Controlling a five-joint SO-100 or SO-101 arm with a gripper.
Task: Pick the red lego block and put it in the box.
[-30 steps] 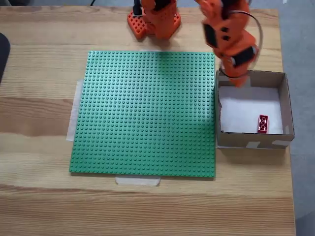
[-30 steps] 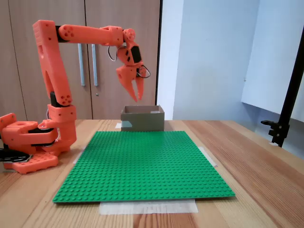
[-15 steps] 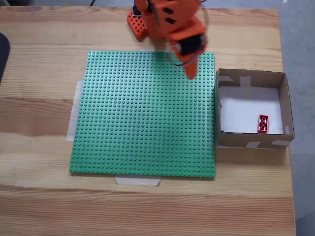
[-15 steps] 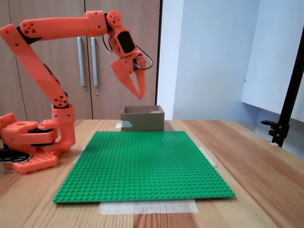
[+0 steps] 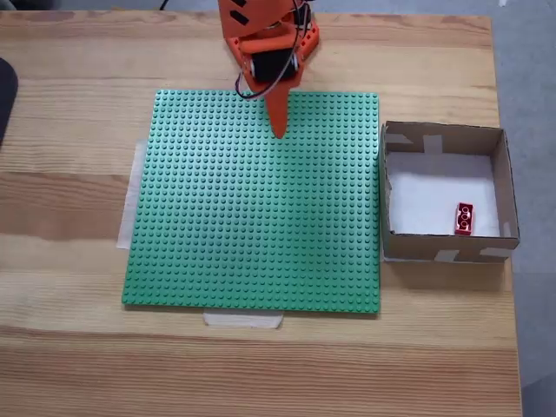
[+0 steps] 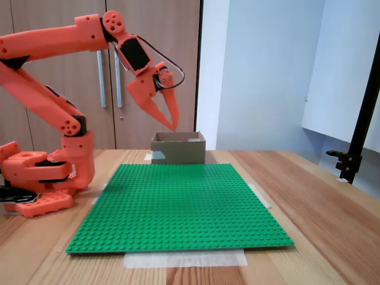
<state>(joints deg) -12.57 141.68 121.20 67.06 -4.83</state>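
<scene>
Gripper: empty, fingers together, raised over the green baseplate
Red lego block: well right of it, inside the box

Raised hand, fingers together, empty

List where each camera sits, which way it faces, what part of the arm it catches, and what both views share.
A fixed view: above the table, looking straight down on the green baseplate, the box and the red lego block; only the arm's wrist, gripper and part of its base show.
A fixed view: low at the table's edge, looking level across the baseplate toward the cupboard doors; the arm, base to gripper, shows except for the elbow.
Shared: baseplate, box, gripper.
</scene>
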